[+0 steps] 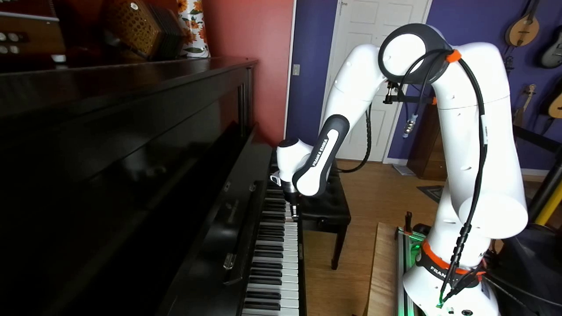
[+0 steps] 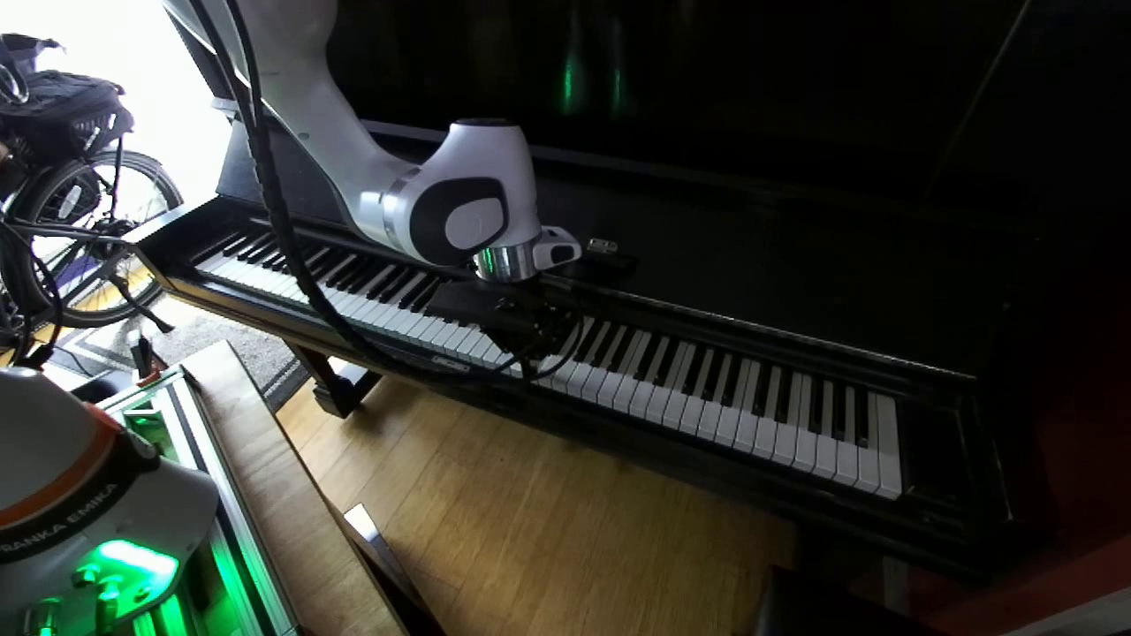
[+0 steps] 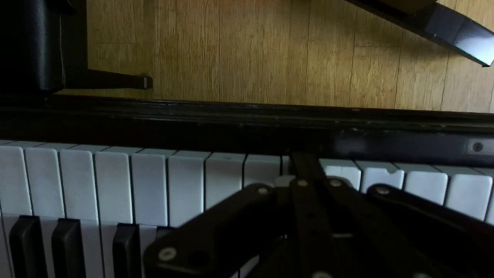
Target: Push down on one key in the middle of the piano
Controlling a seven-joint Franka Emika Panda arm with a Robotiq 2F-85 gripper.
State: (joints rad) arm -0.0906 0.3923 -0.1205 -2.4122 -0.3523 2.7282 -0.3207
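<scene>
Wrist view and both exterior views are largely taken up by the piano (image 1: 145,166), a glossy black upright; in an exterior view its body is spread from seven to eleven o'clock, and its keyboard (image 1: 287,267) is laid out from near the centre toward six. There, the white arm (image 1: 461,127) is seen from one to five o'clock, bent high, its far end held over the keyboard. Between nine and ten o'clock in an exterior view, a bicycle (image 2: 115,215) is shown past the piano's end. In an exterior view the black padded bench (image 1: 327,199) is placed beside the keyboard, between four and five o'clock; in the wrist view it is caught toward ten. A honeycomb-patterned squeezebox (image 1: 138,33) is set on the piano's top, between ten and eleven.

Over roughly the middle of the keyboard the end effector (image 3: 305,154) is pointed downward in both exterior views. In the wrist view its fingers (image 3: 300,168) are pressed together, the tips just off centre between three and four o'clock, near the front edge of the white keys (image 3: 150,189). One of these is mostly hidden beneath the tips; in so dim and blurred a close-up, whether it is touched cannot fairly be told.
</scene>
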